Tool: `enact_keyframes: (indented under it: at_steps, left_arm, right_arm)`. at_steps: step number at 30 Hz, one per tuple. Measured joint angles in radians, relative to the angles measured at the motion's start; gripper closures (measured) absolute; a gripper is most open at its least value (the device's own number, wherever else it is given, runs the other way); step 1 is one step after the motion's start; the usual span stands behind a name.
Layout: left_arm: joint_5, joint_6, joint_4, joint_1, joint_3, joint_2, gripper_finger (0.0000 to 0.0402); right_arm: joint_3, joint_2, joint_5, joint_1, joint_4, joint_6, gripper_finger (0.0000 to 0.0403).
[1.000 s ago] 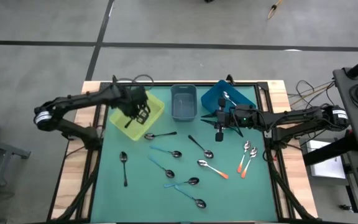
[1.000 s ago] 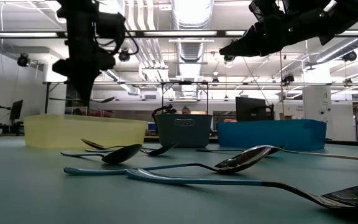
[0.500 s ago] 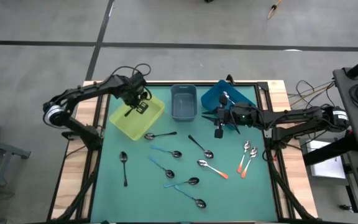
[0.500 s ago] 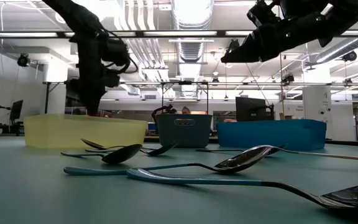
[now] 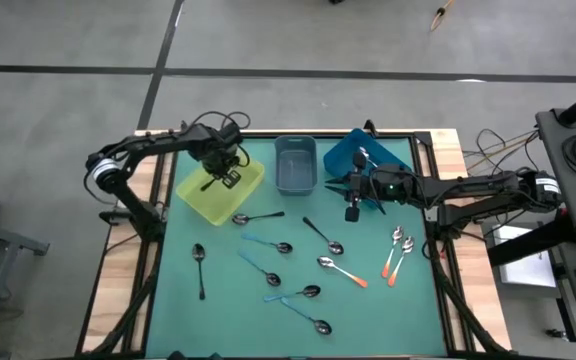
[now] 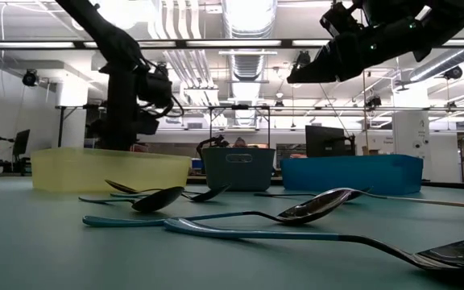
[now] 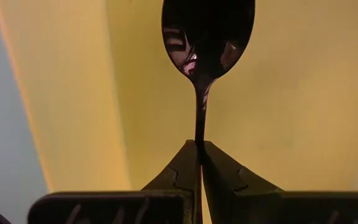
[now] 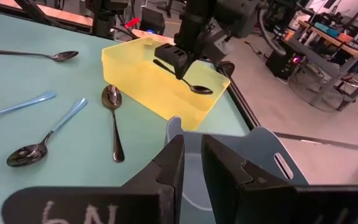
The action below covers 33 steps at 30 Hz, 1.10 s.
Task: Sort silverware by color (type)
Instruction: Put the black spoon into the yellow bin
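From above we see a green table with three bins along its far edge: a yellow bin on the left, a grey-blue bin in the middle and a blue bin on the right. The left hand hangs over the yellow bin, clenched on the handle of a black-handled spoon, whose shiny bowl points into the bin. The right hand hovers above the table beside the blue bin; its fingers stand slightly apart with nothing between them that we can see. About ten more spoons lie scattered on the table: black-handled spoons toward the left and centre, light blue ones in the middle, and orange-red ones toward the right.
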Motion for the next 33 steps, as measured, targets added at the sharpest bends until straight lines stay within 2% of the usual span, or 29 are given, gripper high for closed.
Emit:
enact_keyframes:
  at_steps: [10, 33]
  left_arm:
    - [-0.046, -0.040, 0.002, 0.008, -0.022, 0.000, 0.0401]
    - [-0.060, -0.082, 0.041, 0.008, -0.093, 0.000, 0.0401]
  right_arm:
    - [0.000, 0.000, 0.000, 0.000, -0.003, -0.001, 0.0355]
    - [0.000, 0.000, 0.000, -0.002, -0.004, -0.002, 0.0355]
